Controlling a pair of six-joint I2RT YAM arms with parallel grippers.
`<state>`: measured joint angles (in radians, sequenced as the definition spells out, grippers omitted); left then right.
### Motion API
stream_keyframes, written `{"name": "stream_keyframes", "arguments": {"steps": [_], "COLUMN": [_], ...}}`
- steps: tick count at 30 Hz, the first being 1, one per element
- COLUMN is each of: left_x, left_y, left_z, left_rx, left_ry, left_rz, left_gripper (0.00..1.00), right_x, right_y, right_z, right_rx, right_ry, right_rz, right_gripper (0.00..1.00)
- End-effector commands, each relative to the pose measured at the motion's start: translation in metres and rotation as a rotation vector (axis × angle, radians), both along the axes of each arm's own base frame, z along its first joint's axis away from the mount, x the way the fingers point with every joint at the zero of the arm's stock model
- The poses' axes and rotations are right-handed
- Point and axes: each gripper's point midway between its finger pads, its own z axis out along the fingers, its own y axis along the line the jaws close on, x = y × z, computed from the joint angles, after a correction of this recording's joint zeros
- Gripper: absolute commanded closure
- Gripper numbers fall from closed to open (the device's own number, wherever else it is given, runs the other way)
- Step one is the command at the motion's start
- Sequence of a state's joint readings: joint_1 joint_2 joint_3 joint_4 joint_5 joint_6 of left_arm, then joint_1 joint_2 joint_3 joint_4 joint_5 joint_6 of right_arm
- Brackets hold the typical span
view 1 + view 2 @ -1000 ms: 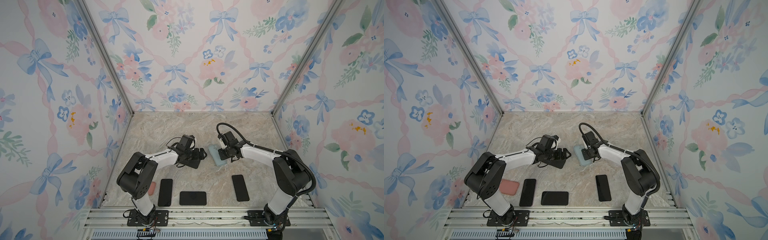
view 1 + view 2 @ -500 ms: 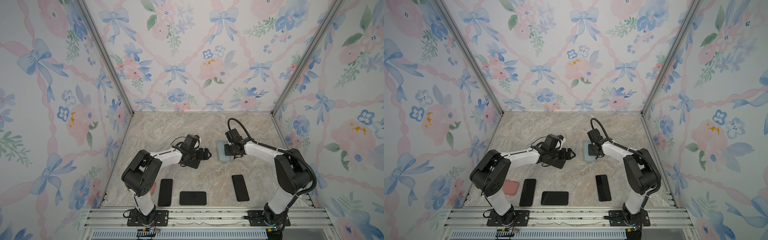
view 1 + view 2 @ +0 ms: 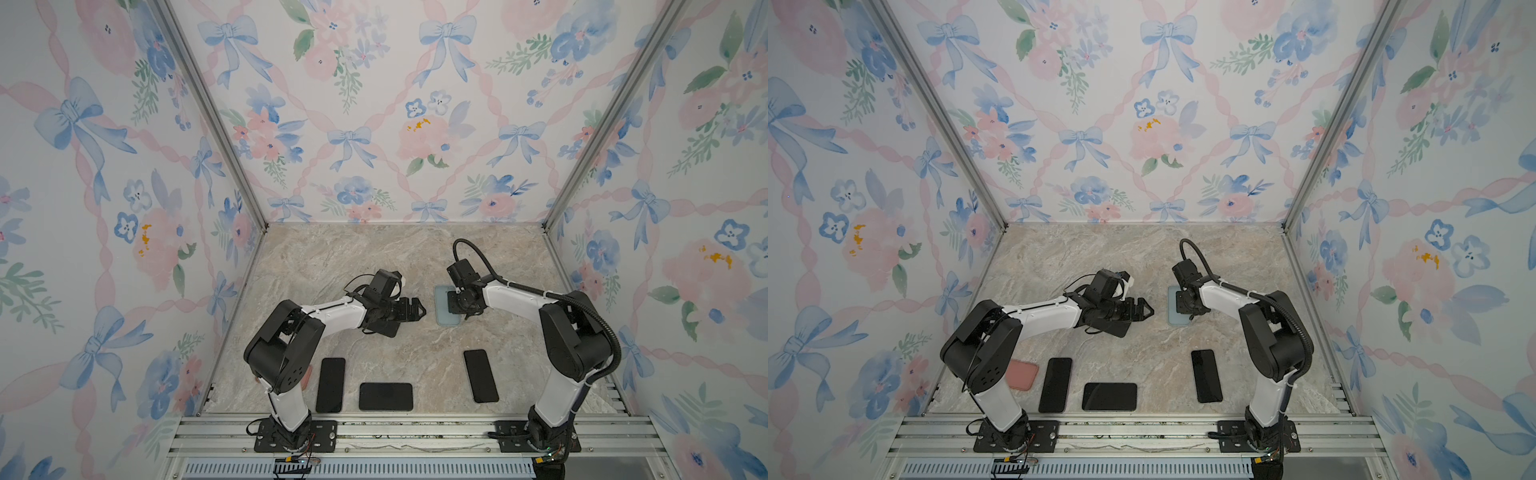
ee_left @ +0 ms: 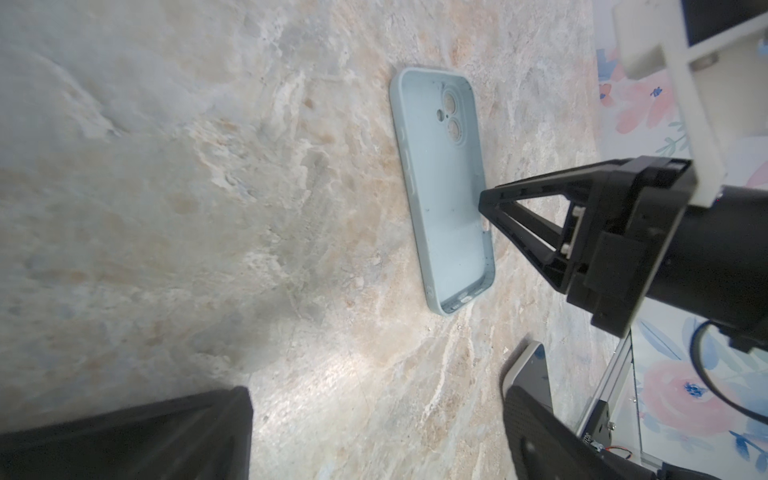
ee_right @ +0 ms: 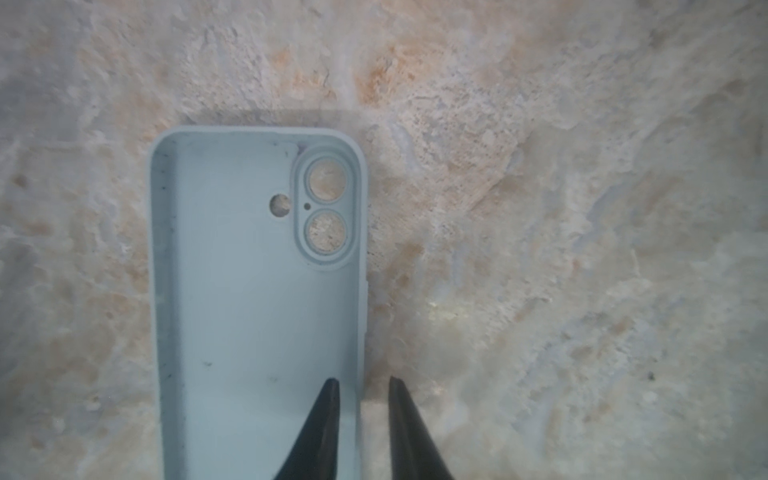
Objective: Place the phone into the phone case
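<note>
Right wrist view looks straight down on the pale blue silicone phone case (image 5: 249, 311), which lies flat and open side up on the marble-patterned tabletop (image 5: 582, 208), its camera cut-outs at the end away from the arm. The right gripper (image 5: 361, 390) has just let go. A second ago it was pinched on the case's long side wall, carrying it. Now its black fingertips stand narrowly apart and straddle that wall, with a sliver of gap on either side. In both top views the case sits a little further right than it did and squarer to the table, just under the right wrist. The left gripper (image 3: 417, 309) hangs near the table's middle, spread wide and empty, pointing toward the case. Three black slab phones (image 3: 385, 397) lie untouched along the front edge, well apart from the case. To my eye the case is set down and ready, and fetching a phone comes next.
</note>
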<state>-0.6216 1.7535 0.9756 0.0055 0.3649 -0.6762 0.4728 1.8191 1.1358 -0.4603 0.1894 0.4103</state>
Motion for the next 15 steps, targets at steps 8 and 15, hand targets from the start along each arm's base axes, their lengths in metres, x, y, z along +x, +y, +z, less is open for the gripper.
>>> {"name": "stream_keyframes", "arguments": {"steps": [8,15], "left_x": [-0.036,-0.056], "left_y": [-0.024,-0.028], "left_z": [0.011,0.007], "left_rx": [-0.048,-0.024], "left_ry": [0.014,0.007], "left_rz": [-0.106,-0.139], "left_gripper": [0.02,0.02], "right_x": [-0.106,-0.171], "right_y": [-0.028,-0.038], "right_z": [0.040,0.038], "right_rx": [-0.081,-0.012], "right_ry": [0.020,0.040], "right_rz": [0.008,-0.040], "right_gripper": [0.47,0.24]}}
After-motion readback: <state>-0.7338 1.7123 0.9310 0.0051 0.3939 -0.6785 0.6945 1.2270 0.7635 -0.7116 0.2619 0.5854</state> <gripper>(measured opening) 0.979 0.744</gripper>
